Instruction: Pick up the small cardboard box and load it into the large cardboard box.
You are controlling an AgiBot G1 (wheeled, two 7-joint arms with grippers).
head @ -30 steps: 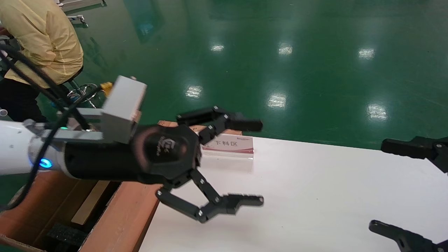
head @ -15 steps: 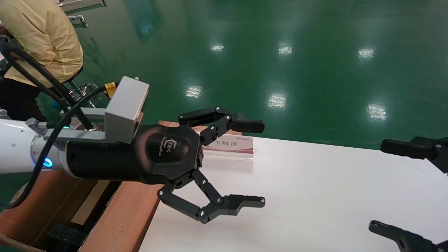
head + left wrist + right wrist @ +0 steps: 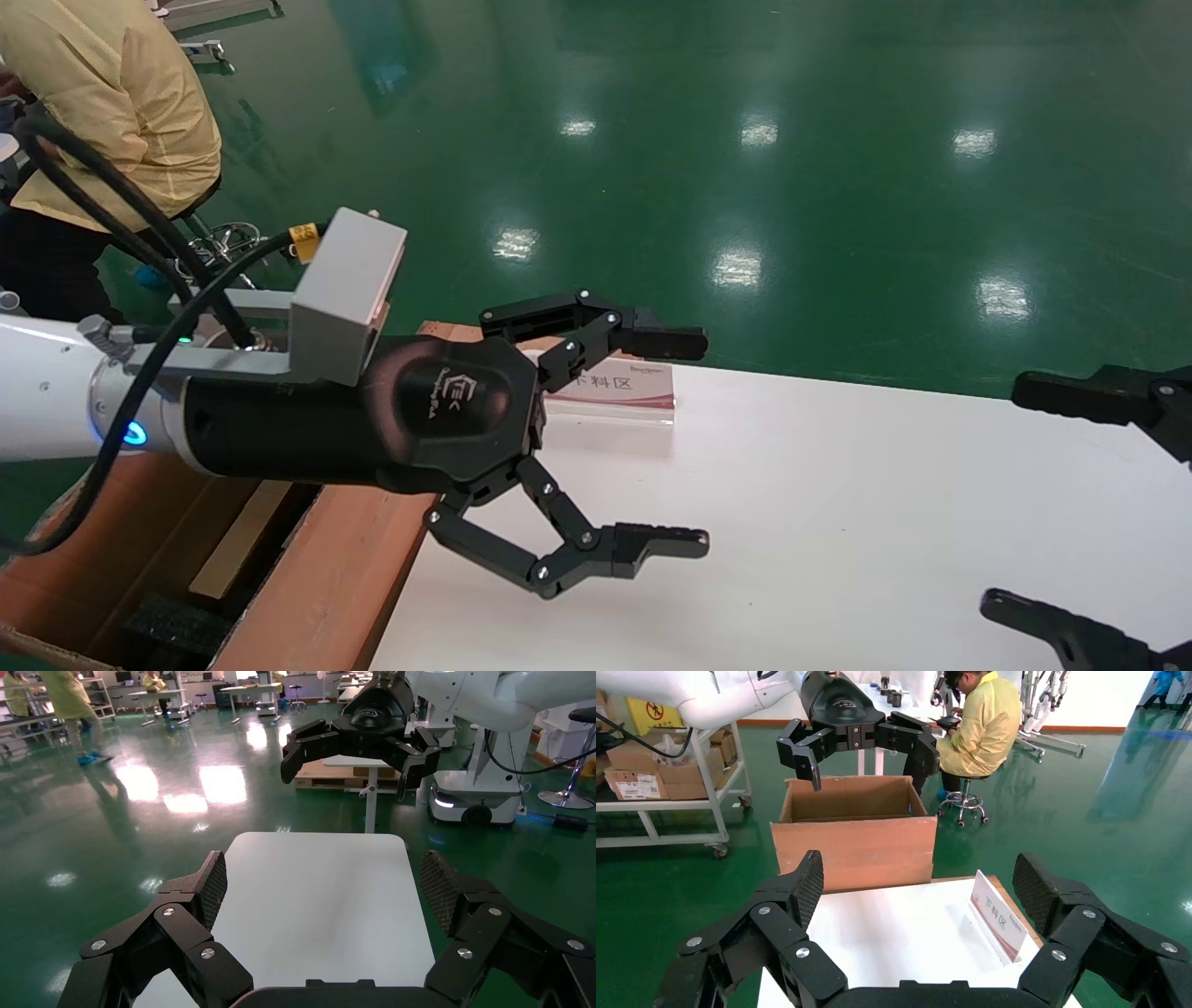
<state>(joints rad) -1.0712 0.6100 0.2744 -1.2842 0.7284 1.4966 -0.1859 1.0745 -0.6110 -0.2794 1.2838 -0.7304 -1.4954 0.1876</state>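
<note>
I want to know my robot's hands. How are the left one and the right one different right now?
The left gripper reaches in over the white table beside the large cardboard box; the right gripper sits at the table's far right edge. The left shows its whole body, the right only fingers. Both are black, open and empty.

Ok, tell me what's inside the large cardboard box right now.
In the head view, the large cardboard box shows a black foam pad and a pale tan strip inside. The left gripper and its arm cover the rest; no small box is visible.

left arm [image 3: 47, 401]: white shell, blue ring light | wrist: black, logo, grey camera box, black cables | jaws: black, silver screws, ribbed pads
</note>
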